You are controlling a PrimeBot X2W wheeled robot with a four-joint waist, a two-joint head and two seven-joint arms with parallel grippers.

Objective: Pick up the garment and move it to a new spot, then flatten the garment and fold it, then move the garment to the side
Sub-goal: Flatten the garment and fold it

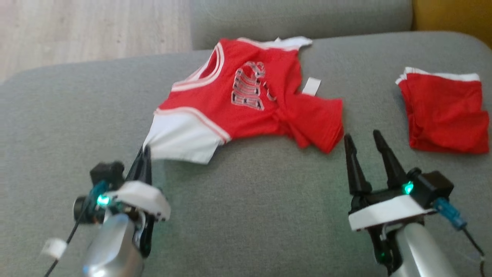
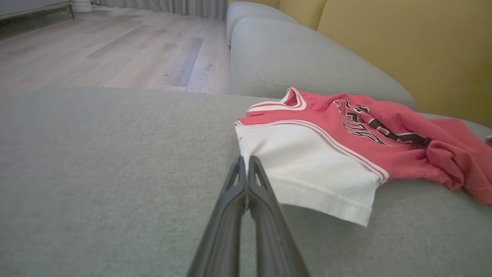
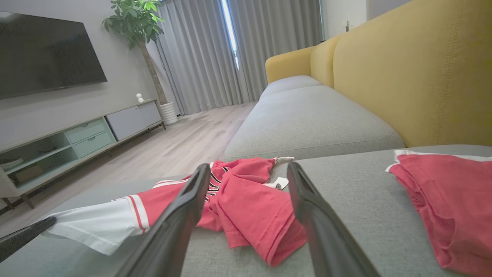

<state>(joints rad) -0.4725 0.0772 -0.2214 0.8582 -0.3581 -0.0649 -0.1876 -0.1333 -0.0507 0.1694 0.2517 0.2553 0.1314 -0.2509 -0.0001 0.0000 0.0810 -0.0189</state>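
A broad grey fabric sofa seat (image 1: 246, 215) spreads under everything, with a mustard-yellow padded backrest (image 3: 403, 77) behind it. Near the middle of the seat lies the rumpled red short-sleeved jersey garment (image 1: 250, 104), with white sleeves, a striped collar and a chest print. Well apart on the right sits a folded red cloth piece with white trim (image 1: 446, 111). The left gripper (image 1: 145, 152) has its jaws pressed together on the corner of the near white sleeve. The right gripper (image 1: 363, 138) hovers just beside the bunched red hem, jaws spread apart and empty
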